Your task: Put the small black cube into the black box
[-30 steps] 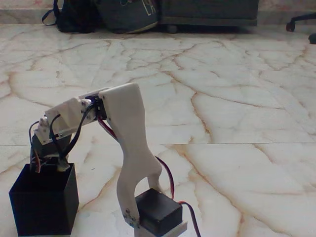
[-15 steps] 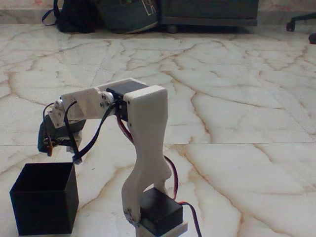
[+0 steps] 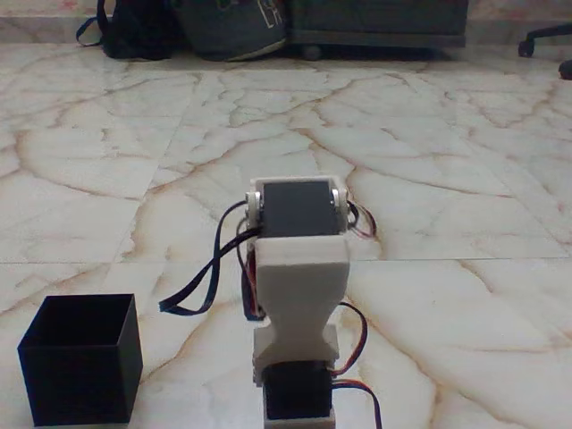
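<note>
The black box (image 3: 73, 386) stands open-topped on the marble floor at the lower left of the fixed view. Its inside is dark and I cannot see into it. The small black cube is hidden. The white arm (image 3: 299, 268) rises from its base at the bottom centre and points straight away from the camera, well to the right of the box. A black servo block (image 3: 299, 207) tops the arm, and black cables loop off its left side. My gripper is hidden behind the arm's own links.
Dark bags (image 3: 228, 27) and the base of some dark furniture (image 3: 375, 22) line the far edge of the floor. A chair's wheeled foot (image 3: 545, 37) shows at the top right. Veined marble floor (image 3: 429, 179) stretches beyond and to the right of the arm.
The arm swung right, from over the box to the centre, now pointing away from the camera. The box stayed put.
</note>
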`<action>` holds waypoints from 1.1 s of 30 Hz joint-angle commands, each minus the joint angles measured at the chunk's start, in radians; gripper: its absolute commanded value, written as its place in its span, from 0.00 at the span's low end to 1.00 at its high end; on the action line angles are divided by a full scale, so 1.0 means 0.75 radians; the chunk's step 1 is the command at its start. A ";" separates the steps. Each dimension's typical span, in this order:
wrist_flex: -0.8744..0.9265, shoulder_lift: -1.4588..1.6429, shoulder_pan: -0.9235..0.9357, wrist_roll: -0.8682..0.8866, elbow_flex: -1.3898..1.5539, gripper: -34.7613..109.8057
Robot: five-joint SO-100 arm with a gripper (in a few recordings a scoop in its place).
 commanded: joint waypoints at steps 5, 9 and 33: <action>-0.139 0.188 0.198 -0.080 0.325 0.29; -0.168 0.286 0.272 -0.096 0.483 0.29; 0.041 0.382 0.016 0.184 0.747 0.26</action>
